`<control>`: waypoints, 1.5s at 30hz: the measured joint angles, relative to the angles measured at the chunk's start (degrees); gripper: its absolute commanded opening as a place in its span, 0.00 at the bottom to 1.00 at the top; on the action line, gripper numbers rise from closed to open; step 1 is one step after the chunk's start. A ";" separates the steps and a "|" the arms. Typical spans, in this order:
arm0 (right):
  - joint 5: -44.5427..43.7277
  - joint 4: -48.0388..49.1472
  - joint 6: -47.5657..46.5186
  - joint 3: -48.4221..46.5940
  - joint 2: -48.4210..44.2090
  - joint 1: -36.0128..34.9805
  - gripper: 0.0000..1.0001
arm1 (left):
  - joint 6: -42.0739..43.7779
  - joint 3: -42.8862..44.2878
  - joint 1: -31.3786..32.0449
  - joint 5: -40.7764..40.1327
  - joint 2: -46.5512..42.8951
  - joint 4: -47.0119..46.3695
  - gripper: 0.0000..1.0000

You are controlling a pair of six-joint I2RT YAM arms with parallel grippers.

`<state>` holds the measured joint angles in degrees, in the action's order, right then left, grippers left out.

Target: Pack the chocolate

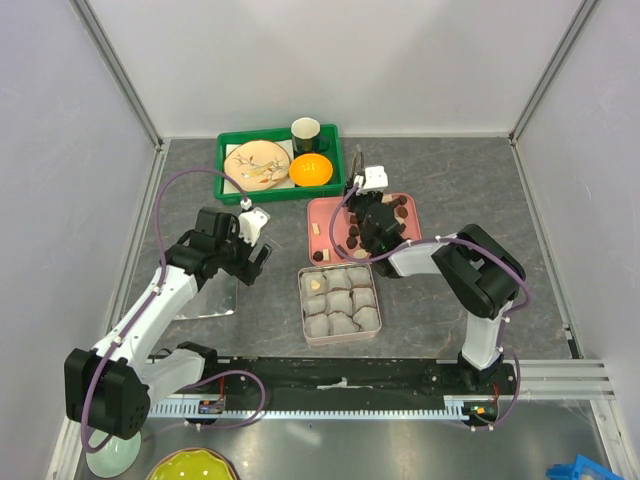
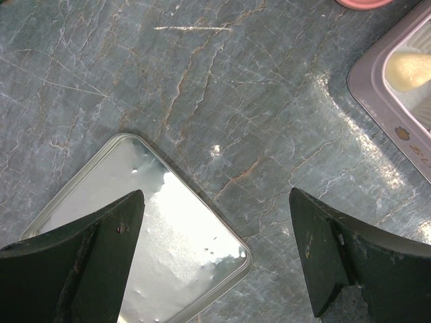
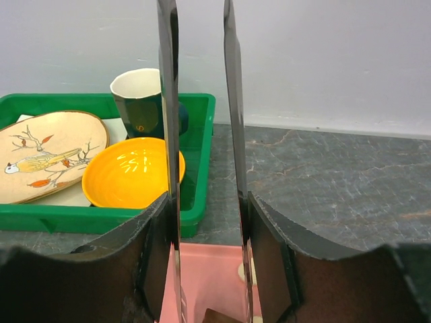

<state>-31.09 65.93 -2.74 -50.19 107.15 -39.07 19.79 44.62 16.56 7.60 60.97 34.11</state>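
Observation:
Dark brown chocolate (image 1: 398, 212) pieces lie scattered on a pink tray (image 1: 322, 212). My right gripper (image 1: 368, 226) hovers over that tray, shut on a pair of metal tongs (image 3: 168, 101) whose two blades stand apart. One brown chocolate (image 3: 219, 316) shows past the blades, lying on the pink tray (image 3: 209, 276). In front of the tray stands a tin box (image 1: 304, 300) lined with grey paper cups, with a beige piece (image 1: 318, 284) in its far left cup. My left gripper (image 1: 253, 262) is open and empty, left of the tin.
A silver lid (image 2: 168, 229) lies flat under my left gripper (image 2: 215, 195), and the tin's rim (image 2: 377, 101) shows to its right. A green tray (image 1: 230, 150) at the back holds a bird plate (image 1: 255, 162), an orange bowl (image 1: 311, 170) and a dark cup (image 1: 306, 131).

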 measured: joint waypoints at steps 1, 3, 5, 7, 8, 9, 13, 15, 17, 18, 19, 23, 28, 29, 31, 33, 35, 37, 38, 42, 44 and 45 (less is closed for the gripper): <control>0.20 0.00 0.00 -0.35 0.28 0.02 0.54 | 0.04 0.00 0.00 -0.02 0.00 0.00 0.95; 0.57 -0.02 0.00 -1.09 0.96 0.09 0.54 | 0.07 0.00 0.00 -0.02 0.00 0.00 0.95; 0.92 -0.02 0.04 -1.33 1.46 0.17 0.54 | 0.11 0.00 0.00 -0.02 0.00 0.00 0.95; 1.09 -0.07 0.15 -1.33 1.75 0.20 0.54 | 0.13 0.00 0.00 -0.02 0.00 0.00 0.95; 1.11 -0.09 0.20 -1.33 1.84 0.22 0.54 | 0.13 0.00 0.00 -0.02 0.00 0.00 0.95; 1.14 -0.07 0.22 -1.33 1.90 0.26 0.54 | 0.15 0.00 0.00 -0.02 0.00 -0.02 0.95; 1.27 -0.02 0.44 -1.09 2.21 0.28 0.51 | 0.20 -0.02 0.00 0.00 0.00 -0.02 0.95; 1.33 0.02 0.61 -0.70 2.21 0.31 0.47 | 0.20 -0.02 0.00 0.00 0.00 -0.02 0.95; 1.64 0.22 0.90 -0.50 2.21 0.35 0.44 | 0.22 0.00 0.00 0.00 0.00 -0.02 0.95; 1.84 0.28 1.03 -0.44 2.21 0.35 0.41 | 0.22 -0.02 0.00 0.00 0.00 0.00 0.95; 2.14 0.35 1.07 -0.42 2.21 0.37 0.39 | 0.20 0.00 0.00 -0.02 0.00 -0.02 0.95; 3.78 0.37 1.73 -0.42 2.19 0.52 0.31 | 0.20 0.00 0.00 0.00 0.00 -0.02 0.95; 5.75 -0.96 2.08 -0.42 1.42 0.61 0.28 | 0.22 -0.02 0.00 0.00 0.00 -0.02 0.95; 6.32 -1.81 2.12 -0.42 0.94 0.61 0.28 | 0.20 -0.02 0.00 0.00 0.00 0.00 0.95; 7.41 -3.19 2.14 -0.42 -0.50 0.61 0.28 | 0.20 -0.02 0.00 0.00 0.00 0.00 0.95; 8.90 -4.61 2.16 -0.42 -2.99 0.61 0.28 | 0.22 -0.02 0.00 0.00 0.00 0.00 0.95; 10.23 -5.86 2.36 -0.42 -6.10 0.61 0.28 | 0.22 -0.02 0.00 -0.02 0.00 0.00 0.95; 12.20 -7.63 2.84 -0.33 -10.49 0.52 0.25 | 0.20 -0.02 0.00 -0.07 -0.02 0.00 0.95; 13.22 -8.24 3.21 0.00 -12.94 0.35 0.25 | 0.20 -0.02 0.00 -0.09 -0.07 0.00 0.95; 16.11 -9.99 4.59 3.56 -23.30 -1.14 0.23 | 0.20 -0.02 0.00 -0.15 -0.66 0.04 0.95; 16.74 -11.58 4.98 6.32 -27.85 -3.06 0.23 | 0.20 -0.02 0.00 -0.22 -1.05 0.04 0.95; 16.98 -12.61 5.14 7.89 -29.99 -4.42 0.23 | 0.20 -0.02 0.00 -0.26 -1.25 0.04 0.95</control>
<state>-14.11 53.32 2.39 -42.30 77.17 -43.48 19.99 44.60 16.56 7.33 59.72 34.15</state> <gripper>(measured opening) 0.390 0.953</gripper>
